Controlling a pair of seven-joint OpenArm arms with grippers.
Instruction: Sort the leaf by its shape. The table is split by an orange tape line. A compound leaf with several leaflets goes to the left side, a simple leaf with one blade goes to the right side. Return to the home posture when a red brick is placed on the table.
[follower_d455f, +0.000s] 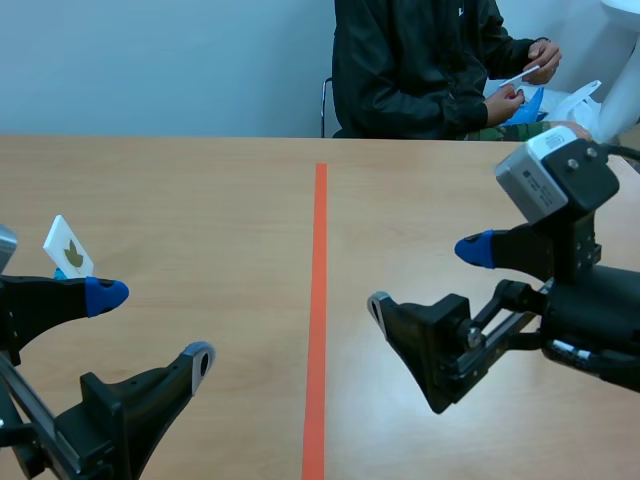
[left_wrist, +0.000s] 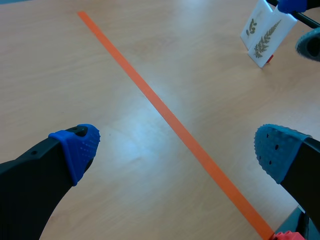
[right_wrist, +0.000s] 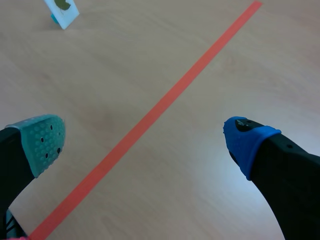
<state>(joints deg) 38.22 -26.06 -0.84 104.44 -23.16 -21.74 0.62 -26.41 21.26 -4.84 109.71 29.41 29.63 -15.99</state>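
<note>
A white card with a single dark leaf blade stands on a blue base, left of the orange tape line; the right wrist view shows this card far ahead. My left gripper is open just in front of it, holding nothing. In the left wrist view, two white cards with fern-like compound leaves stand on the far side of the tape line, close to the other arm's fingers. My right gripper is open and empty, right of the line. Both wrist views show open grippers over bare table.
A person in a dark jacket sits across the table at the right, holding a white card in both hands. The wooden table stretches between the arms and the person.
</note>
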